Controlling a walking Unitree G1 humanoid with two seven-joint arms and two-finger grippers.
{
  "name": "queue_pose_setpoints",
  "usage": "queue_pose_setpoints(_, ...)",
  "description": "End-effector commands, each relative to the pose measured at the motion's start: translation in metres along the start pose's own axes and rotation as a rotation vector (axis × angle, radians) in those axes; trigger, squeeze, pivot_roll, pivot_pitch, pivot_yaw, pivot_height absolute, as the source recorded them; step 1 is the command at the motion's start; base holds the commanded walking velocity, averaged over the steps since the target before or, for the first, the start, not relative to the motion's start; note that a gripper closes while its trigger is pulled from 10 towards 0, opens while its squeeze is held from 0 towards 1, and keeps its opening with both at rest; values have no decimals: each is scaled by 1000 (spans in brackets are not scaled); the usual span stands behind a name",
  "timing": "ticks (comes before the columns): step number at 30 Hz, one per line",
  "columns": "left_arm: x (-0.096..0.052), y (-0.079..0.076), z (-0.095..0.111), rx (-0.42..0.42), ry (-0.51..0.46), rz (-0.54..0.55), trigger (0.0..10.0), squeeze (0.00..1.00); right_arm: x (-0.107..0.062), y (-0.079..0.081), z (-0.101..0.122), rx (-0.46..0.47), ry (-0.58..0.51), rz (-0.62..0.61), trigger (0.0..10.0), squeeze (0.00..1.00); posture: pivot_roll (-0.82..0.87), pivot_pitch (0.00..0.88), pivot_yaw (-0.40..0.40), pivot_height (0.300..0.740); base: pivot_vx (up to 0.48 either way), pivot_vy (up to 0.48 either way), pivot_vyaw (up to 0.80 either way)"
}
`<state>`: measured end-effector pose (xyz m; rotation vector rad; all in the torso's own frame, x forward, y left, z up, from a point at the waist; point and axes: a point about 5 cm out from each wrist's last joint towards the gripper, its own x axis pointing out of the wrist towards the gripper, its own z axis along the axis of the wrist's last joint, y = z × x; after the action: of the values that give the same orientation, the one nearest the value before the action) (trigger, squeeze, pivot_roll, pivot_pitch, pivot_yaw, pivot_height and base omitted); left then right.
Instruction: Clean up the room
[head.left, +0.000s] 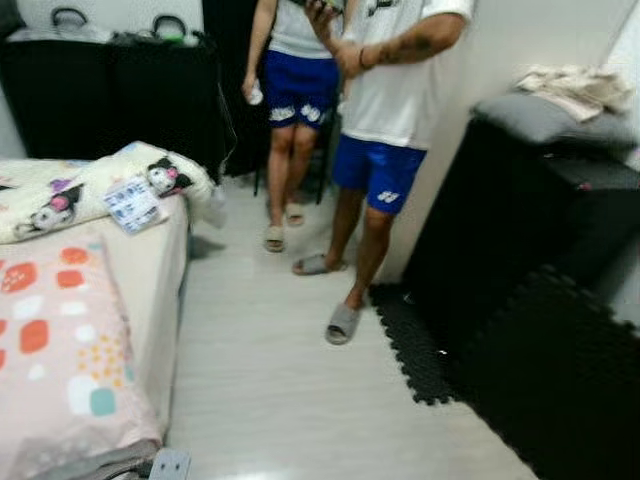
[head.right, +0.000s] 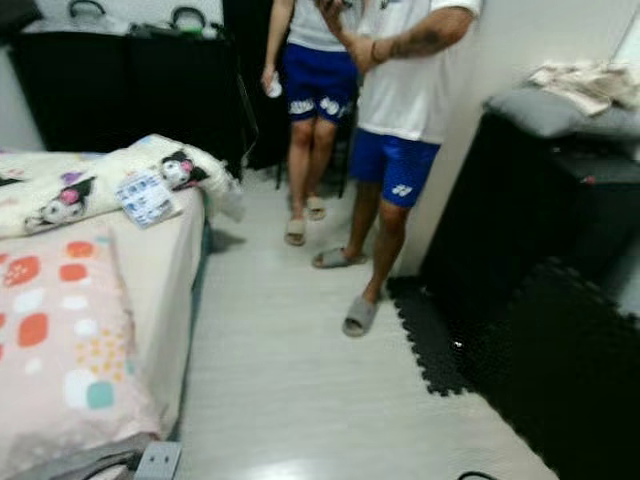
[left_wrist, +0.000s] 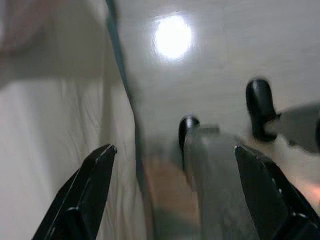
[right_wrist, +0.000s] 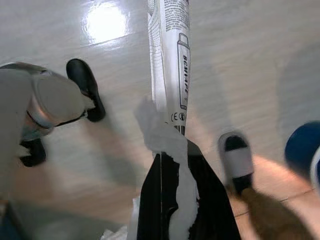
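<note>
My right gripper (right_wrist: 167, 152) is shut on a long white plastic wrapper (right_wrist: 170, 55) with black print, which hangs over the pale floor. My left gripper (left_wrist: 175, 160) is open with nothing between its fingers, beside the bed's white side sheet (left_wrist: 60, 125). A bed (head.left: 150, 280) stands at the left with a spotted pink pillow (head.left: 55, 340), a cream cartoon blanket (head.left: 80, 190) and a small printed packet (head.left: 133, 204) on top.
Two people in blue shorts and slippers (head.left: 385, 120) (head.left: 292, 90) stand in the aisle ahead. A black cabinet (head.left: 520, 220) with a grey cushion and a black foam mat (head.left: 540, 370) take the right side. Black furniture with bags (head.left: 110, 80) is at the back. A person's slippered foot (right_wrist: 237, 160) is near my right gripper.
</note>
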<state>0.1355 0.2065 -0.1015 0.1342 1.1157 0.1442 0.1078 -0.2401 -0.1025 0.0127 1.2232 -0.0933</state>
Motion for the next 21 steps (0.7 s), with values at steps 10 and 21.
queue_pose_setpoints(10, 1, 9, 10, 18, -56, 6, 10000, 0, 1, 5, 4, -15, -21, 0, 10000, 0, 40, 0, -88, 740, 0, 0, -769)
queue_pose_setpoints(21, 1, 22, 16, 5, -76, 29, 10000, 0, 4, 22, 36, -23, -102, 35, 10000, 0, 66, 0, -103, 740, 0, 0, 0)
